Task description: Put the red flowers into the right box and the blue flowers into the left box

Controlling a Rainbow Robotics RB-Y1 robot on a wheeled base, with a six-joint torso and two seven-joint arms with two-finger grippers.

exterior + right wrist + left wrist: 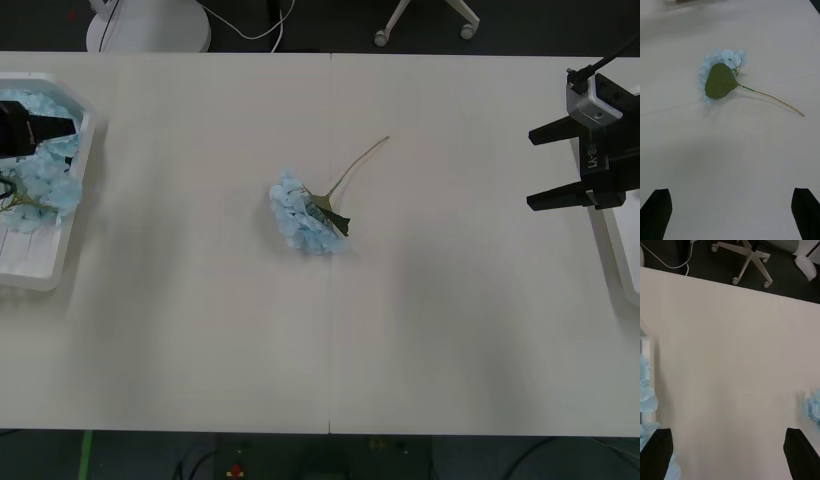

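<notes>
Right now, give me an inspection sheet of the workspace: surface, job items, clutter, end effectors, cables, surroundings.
Surface: pale cream tabletop with a centre seam.
Job's things: one pale blue hydrangea-like flower cluster lies mid-table, thin stem pointing away from the robot; more blue clusters sit in the white plastic left box. Rim of the white right box shows at the table's right edge. Red flowers: nothing seen.
Clutter: nothing seen.
End effectors: left end effector open over the left box; right end effector open by the right box, facing the loose cluster.
Cables: white cable on the floor beyond the table.
Surroundings: white chair base, dark floor.
</notes>
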